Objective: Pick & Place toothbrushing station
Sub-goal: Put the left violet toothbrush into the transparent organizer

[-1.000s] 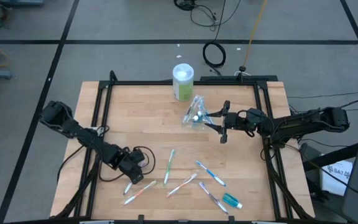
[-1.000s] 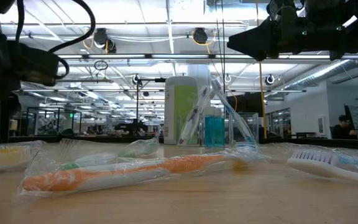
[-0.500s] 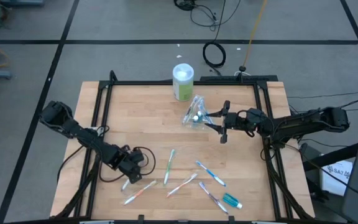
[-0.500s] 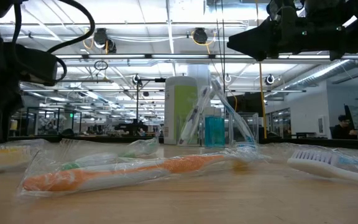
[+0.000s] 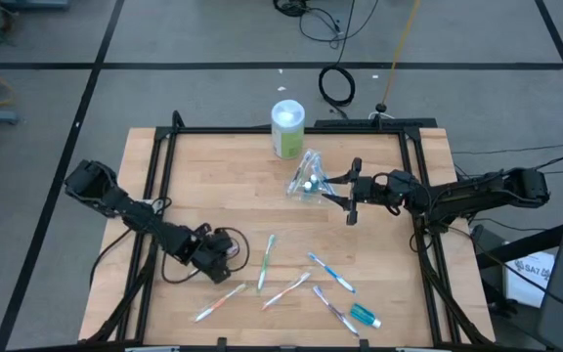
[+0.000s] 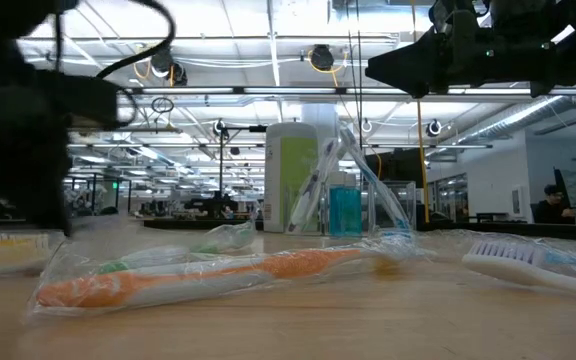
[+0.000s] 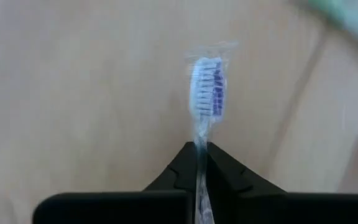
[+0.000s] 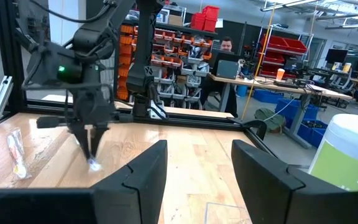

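My left claw [image 5: 225,246] has shifted a little toward the desk's centre since a second ago and has closed; its fingers are now clamped on the handle of a wrapped toothbrush with white and blue-violet bristles [image 7: 206,94], whose head sticks out past the fingertips above the wood.

On the desk [image 5: 213,186], the near half from about half past seven to four o'clock carries the loose toothbrushes: an orange-pink one [image 5: 219,302], a green one [image 5: 266,260], another orange-pink one [image 5: 286,290], a blue one [image 5: 331,273] and a teal tube [image 5: 364,315] at roughly five o'clock.

Farther in, at about one o'clock of centre, the clear container [image 5: 308,178] holds brushes. My right claw [image 5: 343,198] hovers just beside it at its three o'clock, fingers apart, gripping nothing.

At twelve o'clock a green canister with a white lid [image 5: 287,129] stands by the far edge.
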You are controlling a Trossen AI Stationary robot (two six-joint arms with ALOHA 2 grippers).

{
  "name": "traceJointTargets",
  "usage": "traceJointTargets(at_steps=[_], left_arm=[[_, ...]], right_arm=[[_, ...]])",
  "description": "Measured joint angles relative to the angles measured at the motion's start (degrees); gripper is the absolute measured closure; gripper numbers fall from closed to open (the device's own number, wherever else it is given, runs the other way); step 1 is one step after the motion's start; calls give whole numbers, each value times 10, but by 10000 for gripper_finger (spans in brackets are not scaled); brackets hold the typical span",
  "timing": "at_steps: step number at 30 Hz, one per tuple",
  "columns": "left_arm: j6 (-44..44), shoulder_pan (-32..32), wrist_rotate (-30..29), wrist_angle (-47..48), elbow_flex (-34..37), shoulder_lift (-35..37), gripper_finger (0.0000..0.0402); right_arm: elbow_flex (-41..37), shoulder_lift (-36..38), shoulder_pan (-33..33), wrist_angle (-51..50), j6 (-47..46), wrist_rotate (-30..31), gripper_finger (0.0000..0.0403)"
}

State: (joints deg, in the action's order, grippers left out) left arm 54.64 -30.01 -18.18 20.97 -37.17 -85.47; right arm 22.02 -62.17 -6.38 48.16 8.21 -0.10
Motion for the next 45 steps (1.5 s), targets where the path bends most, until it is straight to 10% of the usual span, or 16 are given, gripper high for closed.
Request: traceJointTargets(at_steps=[11, 20, 29, 45], left_arm=[[-347, 92, -206, -246, -66, 56, 392], [-569, 214, -154, -602, -66, 58, 388], [-569, 325, -41, -753, -66, -8, 384], [-539, 401, -8, -988, -66, -245, 388]], right_arm=[[0, 0, 0, 0, 0, 0, 231], [0, 0, 0, -2, -21, 0, 231], [0, 0, 0, 0, -16, 0, 231], [0, 0, 0, -2, -15, 0, 231]])
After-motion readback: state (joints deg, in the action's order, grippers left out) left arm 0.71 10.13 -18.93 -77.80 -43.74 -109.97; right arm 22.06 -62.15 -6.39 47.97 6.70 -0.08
